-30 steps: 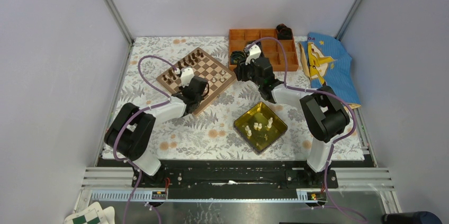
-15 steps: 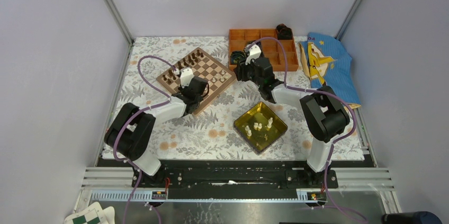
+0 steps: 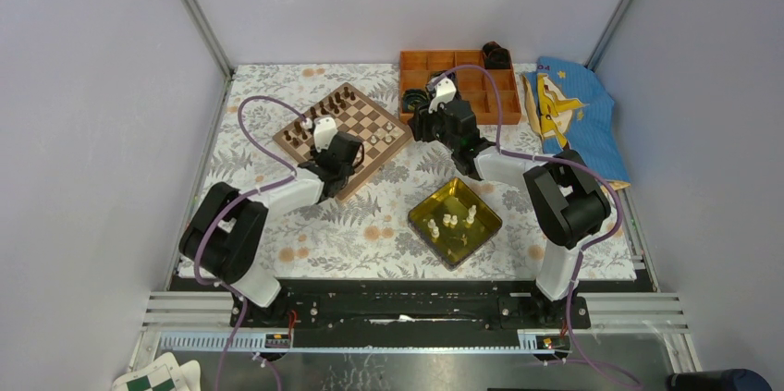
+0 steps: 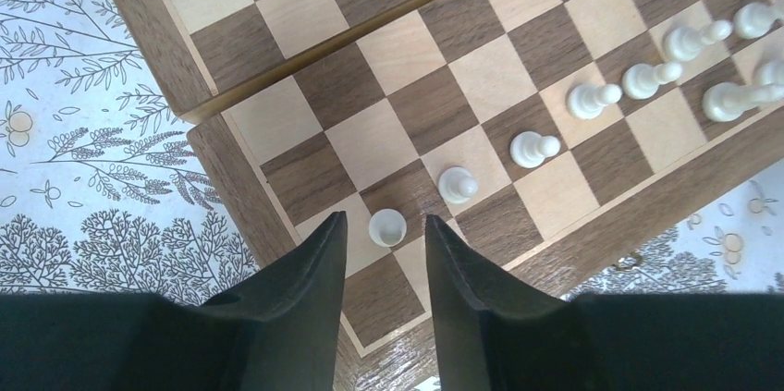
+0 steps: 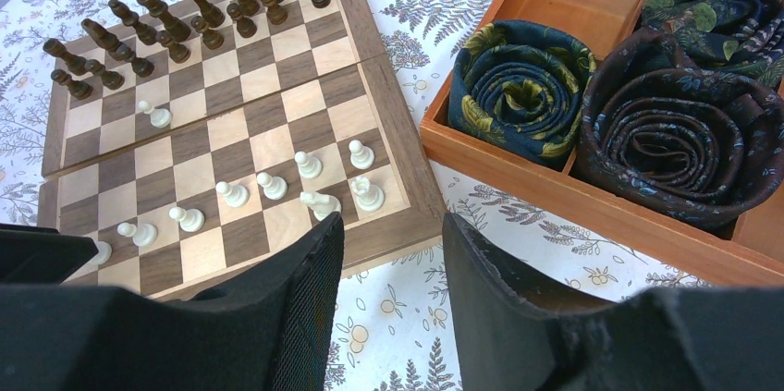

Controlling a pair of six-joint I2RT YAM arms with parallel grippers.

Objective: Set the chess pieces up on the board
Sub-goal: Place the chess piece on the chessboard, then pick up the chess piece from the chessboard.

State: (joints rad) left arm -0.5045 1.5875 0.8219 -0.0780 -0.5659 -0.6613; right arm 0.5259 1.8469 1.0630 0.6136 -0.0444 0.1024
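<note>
The board (image 3: 362,123) lies at the back left, with dark brown figures along its far side. A row of cream chess pieces (image 4: 532,148) stands along its near edge. My left gripper (image 4: 385,222) is open just above the board's near corner. One cream pawn (image 4: 387,226) stands on its own between the fingertips, clear of both. The left gripper also shows in the top view (image 3: 337,164). My right gripper (image 5: 393,225) is open and empty over the tablecloth by the board's right corner (image 3: 421,128). Several more cream pieces (image 3: 453,220) lie in the yellow tray (image 3: 481,201).
An orange compartment box (image 3: 421,66) with rolled ties (image 5: 522,77) stands right of the board, close to my right gripper. A blue printed bag (image 3: 573,109) lies at the back right. One cream pawn (image 5: 155,115) stands alone mid-board. Metal posts frame the table.
My left arm's elbow has shifted slightly to the left. Both grippers stay where they were and the pieces have not moved.
</note>
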